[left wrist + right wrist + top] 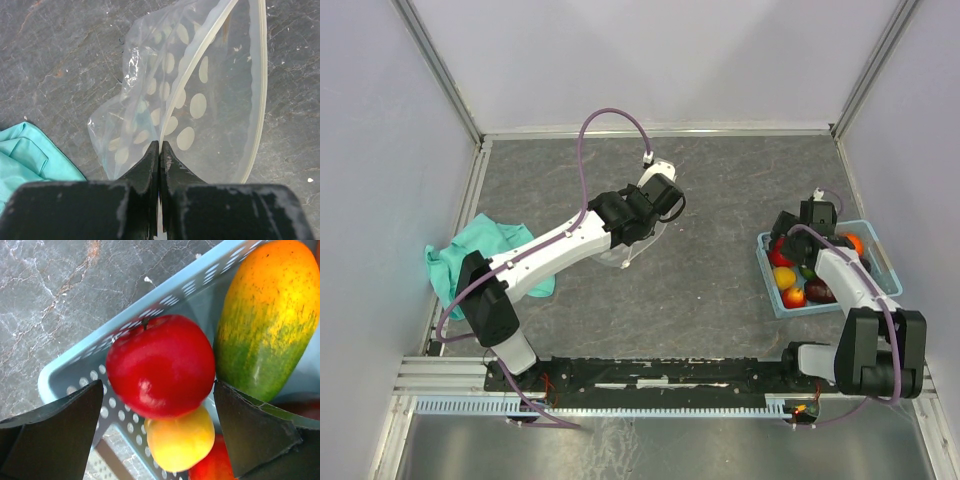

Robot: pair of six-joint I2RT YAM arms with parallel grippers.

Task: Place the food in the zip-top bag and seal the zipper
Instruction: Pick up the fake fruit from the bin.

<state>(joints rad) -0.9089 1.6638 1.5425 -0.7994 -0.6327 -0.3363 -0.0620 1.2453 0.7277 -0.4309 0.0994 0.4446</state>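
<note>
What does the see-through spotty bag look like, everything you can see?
The zip-top bag is thin, clear, crinkly plastic printed with white round dots. A whitish zipper strip runs along both lips of its mouth, which gapes open. It looks empty. It is held up over the dark grey table, with one lip pinched by the shut left end effector. Nothing else touches it that I can see.

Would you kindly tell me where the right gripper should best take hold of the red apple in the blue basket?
I'd grip the red apple across its round middle, coming from directly above: it rests beside the yellow fruit, and the open right gripper has room either side, between the basket wall and the orange-green fruit.
</note>
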